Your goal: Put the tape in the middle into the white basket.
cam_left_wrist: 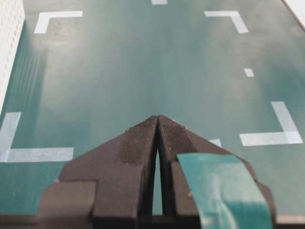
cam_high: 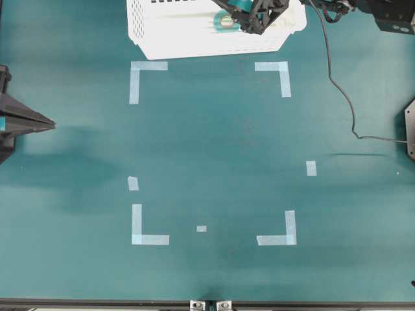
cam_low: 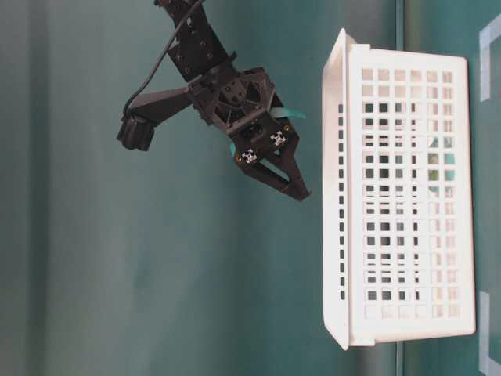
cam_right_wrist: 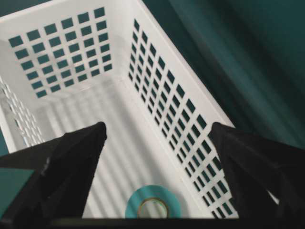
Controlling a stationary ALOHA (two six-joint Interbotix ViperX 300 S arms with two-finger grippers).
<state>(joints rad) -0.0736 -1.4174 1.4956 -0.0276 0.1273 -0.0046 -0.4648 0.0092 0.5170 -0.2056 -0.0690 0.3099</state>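
With the tape (cam_right_wrist: 153,204) lying flat on the ribbed floor of the white basket (cam_right_wrist: 157,76), the placing step appears complete. Right hand (cam_right_wrist: 155,157) hangs above it, spread wide and empty; left hand (cam_left_wrist: 157,125) pressed together, idle over the bench (cam_high: 220,149). Next move calls for a clean upward retreat, clear of the rim.

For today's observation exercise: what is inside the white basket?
The tape lies flat on the ribbed floor of the white basket, below the open right gripper. Its fingers cover the near corners, so those cannot be checked.
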